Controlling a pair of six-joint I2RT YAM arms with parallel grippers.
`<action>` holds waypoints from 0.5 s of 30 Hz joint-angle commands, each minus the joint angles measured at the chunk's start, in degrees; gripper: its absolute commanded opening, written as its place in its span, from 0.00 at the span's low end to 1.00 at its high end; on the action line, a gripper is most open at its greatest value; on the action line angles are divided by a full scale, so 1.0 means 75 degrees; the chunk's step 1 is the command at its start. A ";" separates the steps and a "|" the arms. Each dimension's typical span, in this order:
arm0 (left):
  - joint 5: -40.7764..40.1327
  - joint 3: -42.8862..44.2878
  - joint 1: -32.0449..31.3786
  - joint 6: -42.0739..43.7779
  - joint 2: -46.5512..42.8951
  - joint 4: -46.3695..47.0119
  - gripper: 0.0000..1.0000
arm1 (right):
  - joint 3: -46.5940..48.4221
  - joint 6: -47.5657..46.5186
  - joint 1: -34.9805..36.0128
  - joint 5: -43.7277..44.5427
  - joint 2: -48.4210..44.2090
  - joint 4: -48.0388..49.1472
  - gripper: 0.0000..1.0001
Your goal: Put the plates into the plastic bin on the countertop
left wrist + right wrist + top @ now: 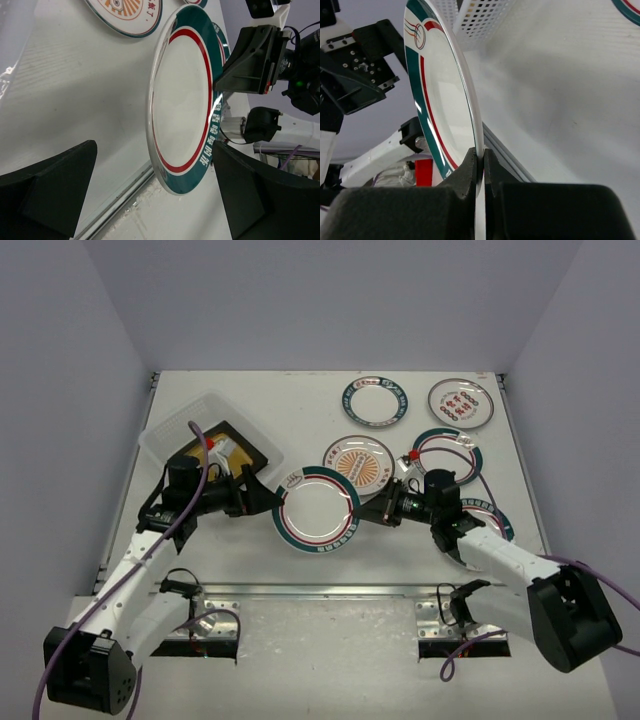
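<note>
My right gripper [368,512] is shut on the right rim of a round white plate with a green and red rim [316,510] and holds it off the countertop [300,410]; its fingers pinch the rim in the right wrist view [480,165]. My left gripper [262,498] is open at the plate's left edge. In the left wrist view the plate [182,100] hangs between its spread fingers [50,190], not touching them. The clear plastic bin [170,435] stands at the back left with a square amber plate [235,448] in it.
More plates lie on the countertop: an orange sunburst one [358,464], two round ones at the back [377,401] [461,403], one [447,452] by the right arm and one partly under it [497,520]. The metal front edge [320,590] runs below the held plate.
</note>
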 commanded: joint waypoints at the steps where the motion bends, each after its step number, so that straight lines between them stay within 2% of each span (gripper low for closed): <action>1: 0.0423 0.0122 -0.0207 -0.0124 0.0180 0.0608 0.86 | 0.0695 -0.0105 -0.0089 -0.0746 -0.0264 0.0007 0.00; 2: 0.0455 0.0120 -0.0209 -0.0126 0.0196 0.0613 0.85 | 0.0709 -0.0099 -0.0089 -0.0756 -0.0264 0.0009 0.00; 4: 0.0478 0.0042 -0.0254 -0.0203 0.0207 0.0747 0.70 | 0.0777 -0.0047 -0.0099 -0.0767 -0.0243 0.0073 0.00; 7: 0.0502 -0.0030 -0.0277 -0.0339 0.0296 0.0925 0.56 | 0.0716 0.0292 -0.0089 -0.1025 -0.0086 0.0629 0.00; 9: 0.0545 -0.0051 -0.0307 -0.0557 0.0412 0.1195 0.14 | 0.0646 0.0474 -0.0080 -0.1100 0.0005 0.1018 0.00; 10: 0.0539 -0.0045 -0.0320 -0.0656 0.0460 0.1296 0.01 | 0.0622 0.0527 -0.0078 -0.1107 0.0039 0.1131 0.00; 14: 0.0299 0.0015 -0.0327 -0.1216 0.0371 0.1860 0.00 | 0.0517 0.0549 -0.0089 -0.0988 0.0026 0.1307 0.01; 15: 0.0108 0.0022 -0.0327 -0.1300 0.0289 0.2086 0.00 | 0.0489 0.0570 -0.0089 -0.0974 0.0013 0.1423 0.08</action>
